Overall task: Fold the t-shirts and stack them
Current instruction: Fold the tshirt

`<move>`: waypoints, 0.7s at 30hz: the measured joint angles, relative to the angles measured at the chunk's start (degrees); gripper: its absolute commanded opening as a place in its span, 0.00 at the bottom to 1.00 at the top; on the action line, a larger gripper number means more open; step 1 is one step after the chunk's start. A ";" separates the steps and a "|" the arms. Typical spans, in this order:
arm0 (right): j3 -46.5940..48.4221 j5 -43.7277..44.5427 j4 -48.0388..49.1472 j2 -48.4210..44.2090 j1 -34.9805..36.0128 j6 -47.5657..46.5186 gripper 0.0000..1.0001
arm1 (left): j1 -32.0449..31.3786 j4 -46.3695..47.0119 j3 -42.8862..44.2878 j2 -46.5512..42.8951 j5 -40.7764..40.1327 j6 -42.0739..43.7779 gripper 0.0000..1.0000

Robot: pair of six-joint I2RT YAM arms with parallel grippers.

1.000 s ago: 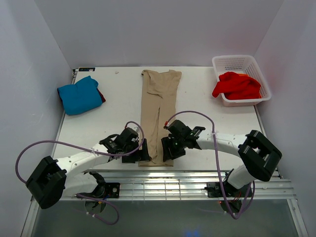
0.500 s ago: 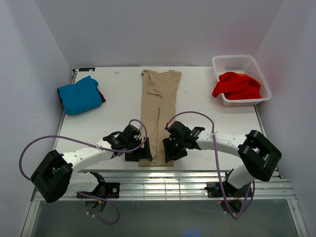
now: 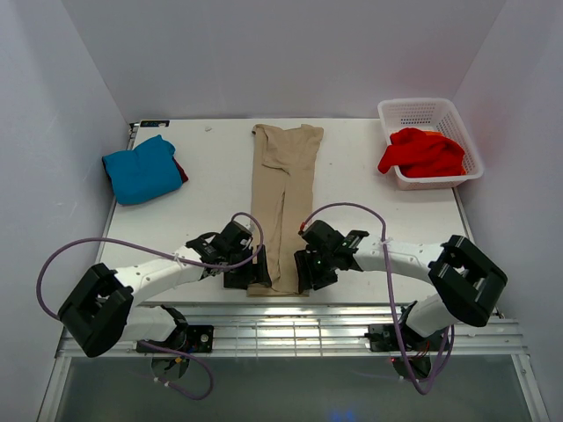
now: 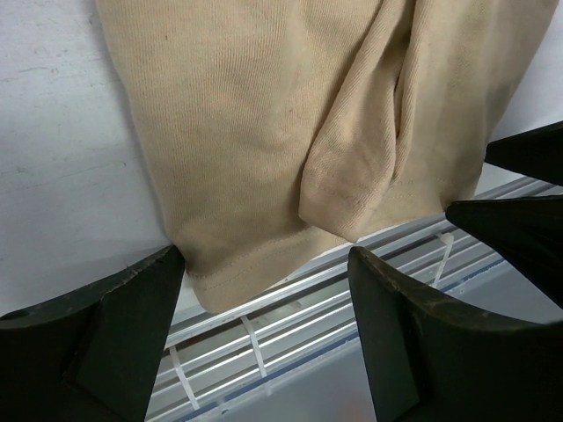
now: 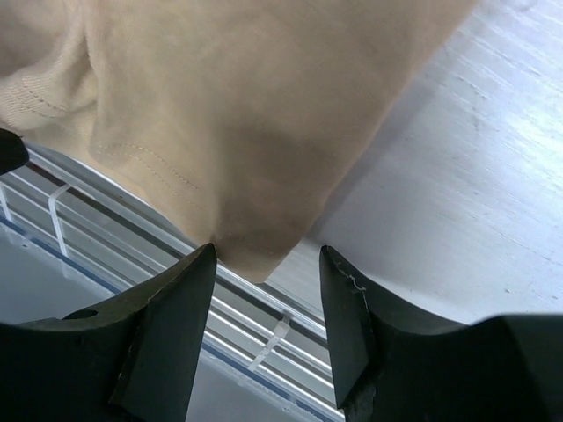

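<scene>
The left gripper (image 3: 251, 272) and the right gripper (image 3: 305, 271) sit low at the near edge of the table (image 3: 211, 211), one at each bottom corner of the tan-beige t-shirt (image 3: 283, 198). Both have their fingers spread and are clamped on nothing. In the left wrist view the left gripper (image 4: 264, 259) straddles the left hem corner, with cloth lying loose between its fingers. In the right wrist view the right gripper (image 5: 267, 252) frames the right hem corner the same way. The white table carries the tan-beige t-shirt down its middle, folded lengthwise into a long narrow strip from the far side to the near edge. Its hem reaches the slotted metal rail (image 3: 334, 321). The white lattice basket (image 3: 457, 114) stands in the far right corner, and the bright red t-shirt (image 3: 422, 151) is heaped in it and spills over its left rim. The teal-blue t-shirt (image 3: 141, 169) lies folded at the far left. A sliver of the dark red t-shirt (image 3: 181, 170) shows under its right edge.
</scene>
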 measured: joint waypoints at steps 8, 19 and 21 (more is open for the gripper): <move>0.31 -2.10 3.69 1.60 0.63 0.85 0.57 | 0.00 -1.97 0.85 0.96 0.90 -0.87 0.83; 0.98 -1.38 3.45 3.69 1.20 0.83 0.08 | 0.04 -5.27 2.16 6.19 2.73 -1.01 0.00; 0.98 -1.11 3.30 3.67 1.25 0.87 0.08 | 0.00 -5.31 2.32 6.56 3.39 -0.72 0.00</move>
